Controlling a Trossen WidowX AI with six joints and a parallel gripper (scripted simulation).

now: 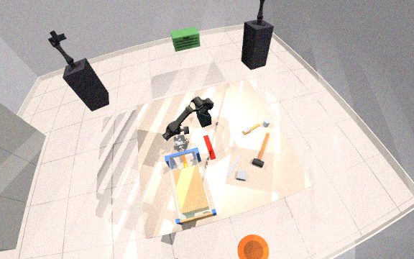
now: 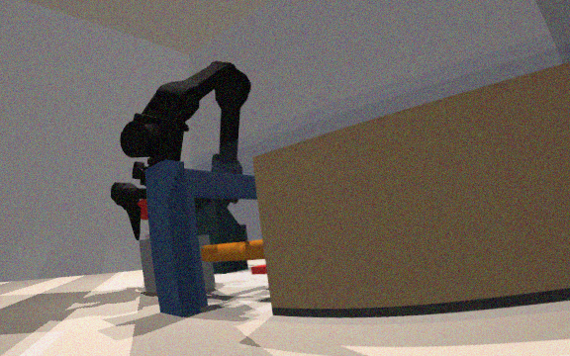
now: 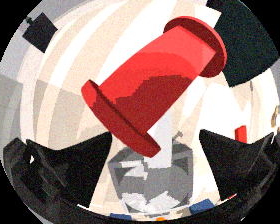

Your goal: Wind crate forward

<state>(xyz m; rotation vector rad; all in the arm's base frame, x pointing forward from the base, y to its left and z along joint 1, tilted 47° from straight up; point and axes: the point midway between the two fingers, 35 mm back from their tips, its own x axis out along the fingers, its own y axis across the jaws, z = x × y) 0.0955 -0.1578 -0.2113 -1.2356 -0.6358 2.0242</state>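
The tan crate [image 1: 192, 191] [image 2: 414, 198] sits flat in the clear-panelled cubby, its front a gap back from the blue frame [image 1: 172, 157] [image 2: 173, 237]. An orange strap [image 1: 185, 162] [image 2: 231, 251] runs from it toward the grey winch [image 1: 180, 141] [image 2: 147, 269] [image 3: 183, 175]. The winch handle, with its red flanged grip [image 3: 151, 75] [image 2: 142, 209] and pale shaft, stands over the winch top; whether its key is seated is hard to tell. My gripper [image 3: 155, 132] [image 1: 175, 134] is open, with its black fingers apart on either side of the shaft. The blue frame partly hides it in the exterior view.
A red bar [image 1: 209, 147] [image 2: 259, 269] [image 3: 240, 133] lies beside the winch and frame. Farther right lie a mallet [image 1: 258, 162], a wooden-handled tool [image 1: 251, 129], a grey cylinder [image 1: 267, 123], a pale strip [image 1: 233, 166] and a grey block [image 1: 241, 175].
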